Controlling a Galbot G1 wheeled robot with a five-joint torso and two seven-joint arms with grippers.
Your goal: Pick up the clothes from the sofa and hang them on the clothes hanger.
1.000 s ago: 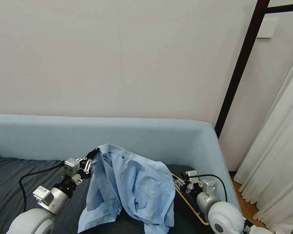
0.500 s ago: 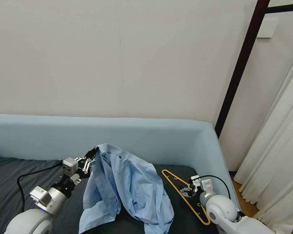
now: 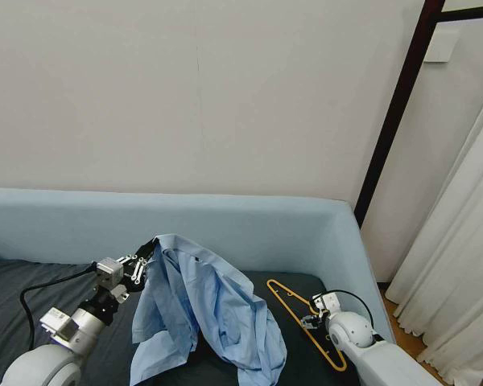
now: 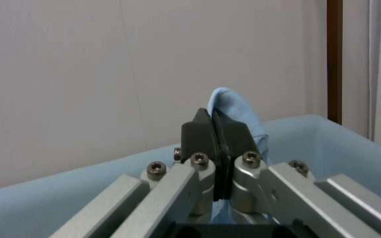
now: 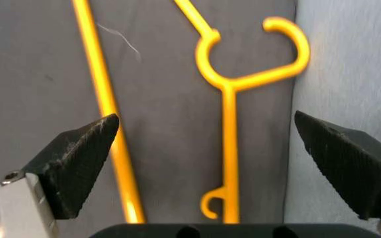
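Note:
A light blue shirt (image 3: 213, 310) hangs crumpled above the dark sofa seat (image 3: 32, 289), lifted by its collar. My left gripper (image 3: 143, 264) is shut on that collar; in the left wrist view its black pads (image 4: 207, 136) pinch the blue cloth (image 4: 233, 109). A yellow clothes hanger (image 3: 302, 318) lies flat on the seat to the right of the shirt. My right gripper (image 3: 314, 310) hovers over the hanger, open; in the right wrist view the hanger's hook (image 5: 270, 59) lies between the spread fingertips (image 5: 81, 153).
The pale blue sofa back (image 3: 225, 221) runs behind the shirt, and its right arm (image 3: 350, 253) rises beside the hanger. A dark post (image 3: 394, 108) and white curtains (image 3: 459, 265) stand to the right. A black cable (image 3: 44, 289) trails from the left arm.
My right gripper has opened wide and come down over the hanger on the seat. The left gripper has shifted slightly left and up with the shirt collar.

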